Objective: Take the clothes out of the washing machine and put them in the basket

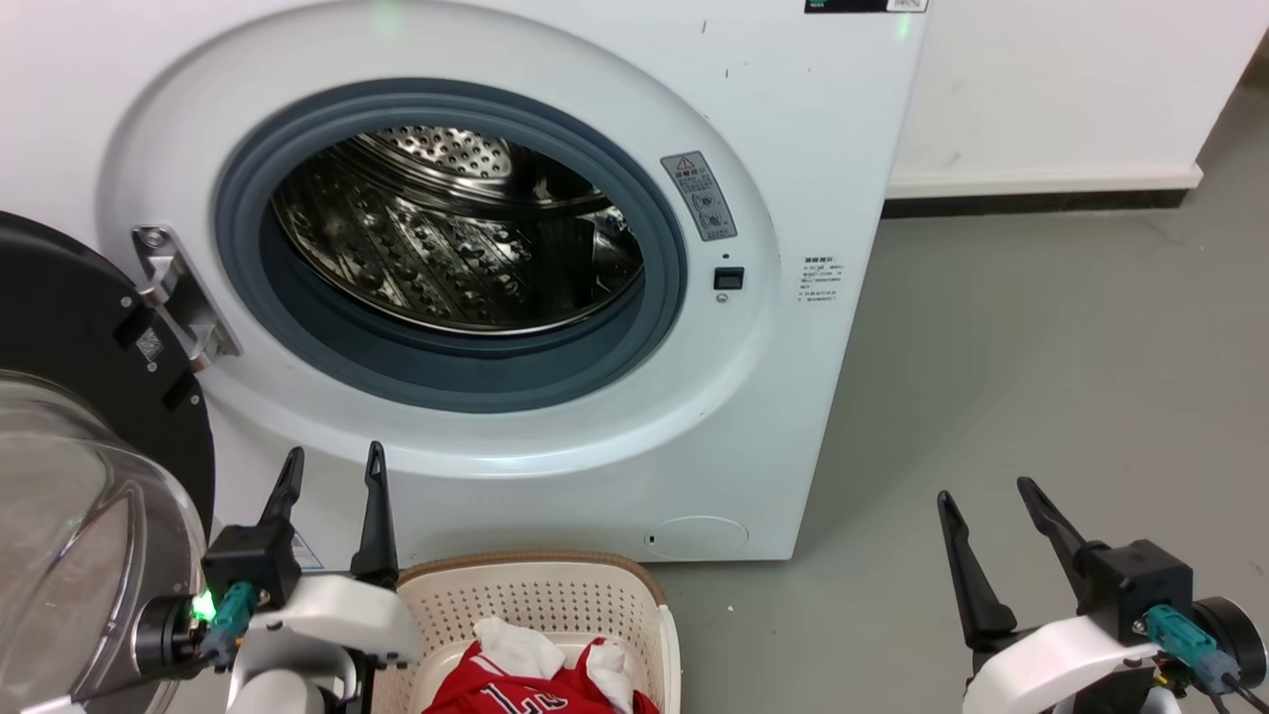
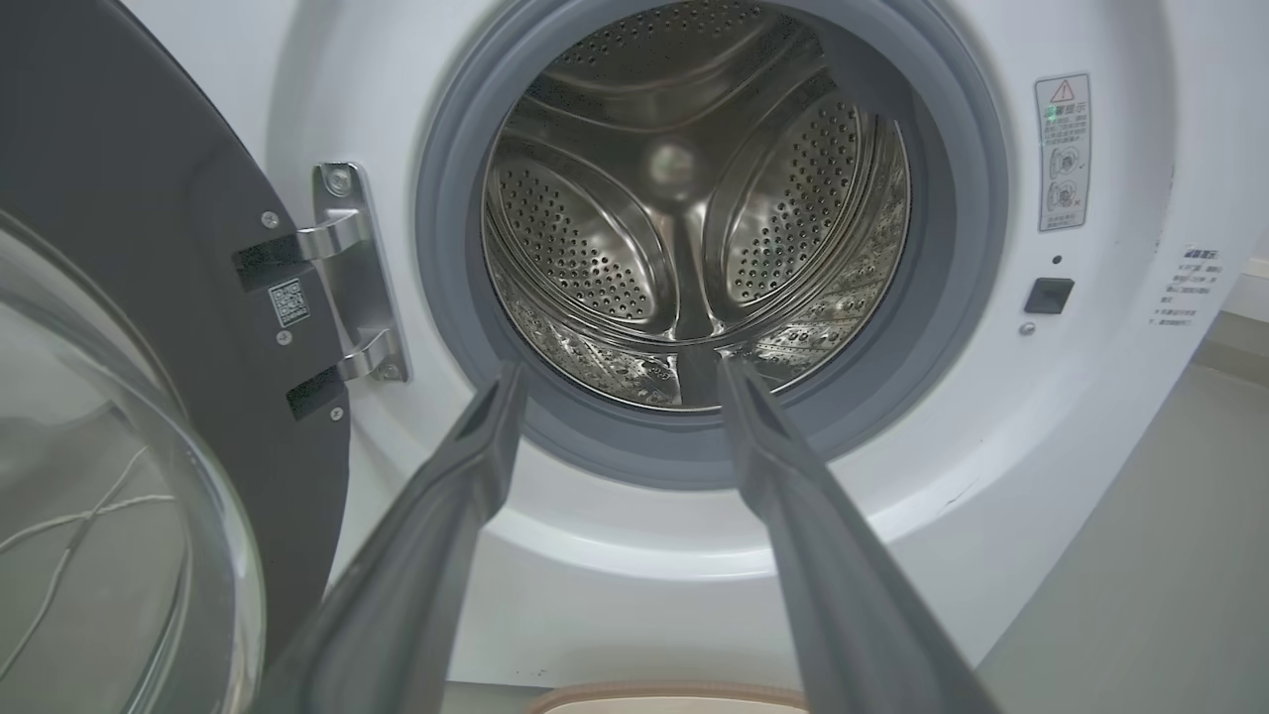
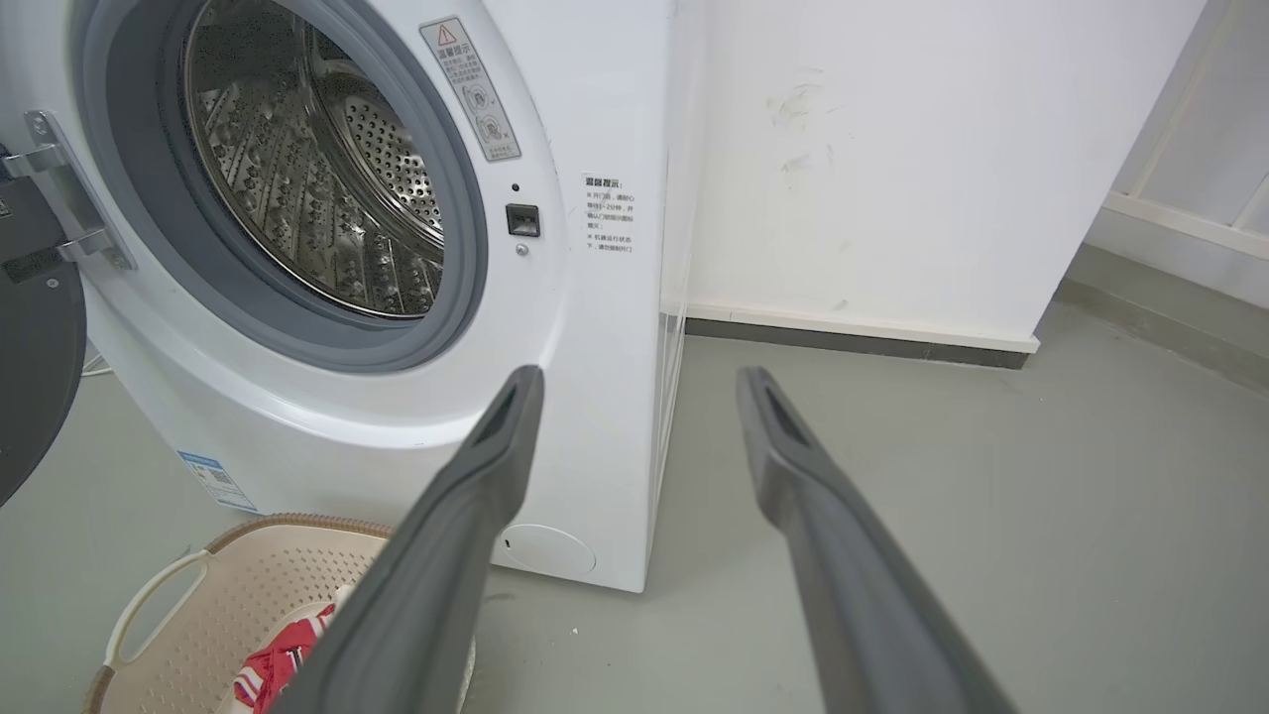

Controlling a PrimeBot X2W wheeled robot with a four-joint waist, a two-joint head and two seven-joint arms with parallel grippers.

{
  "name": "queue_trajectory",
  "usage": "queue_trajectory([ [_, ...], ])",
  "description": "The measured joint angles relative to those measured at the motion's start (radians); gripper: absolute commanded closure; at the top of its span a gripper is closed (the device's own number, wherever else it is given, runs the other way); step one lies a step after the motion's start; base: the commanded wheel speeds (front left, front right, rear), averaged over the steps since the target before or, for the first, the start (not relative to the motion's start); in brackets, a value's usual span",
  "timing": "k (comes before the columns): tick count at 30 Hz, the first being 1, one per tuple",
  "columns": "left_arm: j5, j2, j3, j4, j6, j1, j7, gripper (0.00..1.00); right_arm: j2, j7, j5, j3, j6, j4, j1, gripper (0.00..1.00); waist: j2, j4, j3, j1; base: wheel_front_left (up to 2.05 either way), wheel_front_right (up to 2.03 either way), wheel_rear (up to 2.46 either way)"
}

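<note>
The washer's (image 1: 793,198) door (image 1: 89,327) hangs swung wide at the left edge of the head view, leaving the porthole free to reach into. The drum (image 1: 456,228) behind it, upper centre, shows bare steel with no red cloth in any part that can be seen, though the grey seal (image 1: 446,382) hides its nearest floor. The basket (image 1: 535,595) sits at bottom centre, close against the washer's foot and right under the porthole, probably so that each lift out is short. The clothes (image 1: 535,689) lie in it, red with white trim. The left gripper (image 1: 334,451), lower left just beside the basket's rim, points up at the porthole with fingers apart and nothing between them. The right gripper (image 1: 984,491), lower right over bare floor (image 1: 1041,347) and well apart from the basket, is likewise spread and empty. With both claws idle and the drum apparently cleared, the task looks finished or nearly so.
</note>
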Motion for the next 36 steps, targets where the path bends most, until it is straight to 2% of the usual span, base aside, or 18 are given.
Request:
queue_trajectory([
  [7,0.035,0.026,-0.017,-0.16,0.032,0.104,0.052,0.0,0.0,0.004,-0.013,-0.002,0.0,-0.008,0.023,0.0,0.0,0.014,-0.029,0.0001,0.0,0.0,0.0],
  [14,0.028,0.018,-0.026,-0.282,0.058,0.213,0.12,0.0,0.0,-0.005,-0.013,0.002,0.0,-0.011,0.035,0.0,0.0,0.008,-0.046,0.0002,0.0,0.0,0.0],
  [20,0.013,0.019,-0.029,-0.297,0.058,0.242,0.155,0.0,0.0,-0.011,-0.013,0.004,0.0,-0.008,0.044,0.0,0.0,0.005,-0.058,0.0002,0.0,0.0,0.0],
  [36,0.008,0.03,-0.043,-0.282,0.059,0.222,0.168,0.0,0.0,-0.016,-0.005,0.006,0.0,-0.005,0.046,0.0,0.0,-0.001,-0.059,0.0003,0.0,0.0,0.0],
])
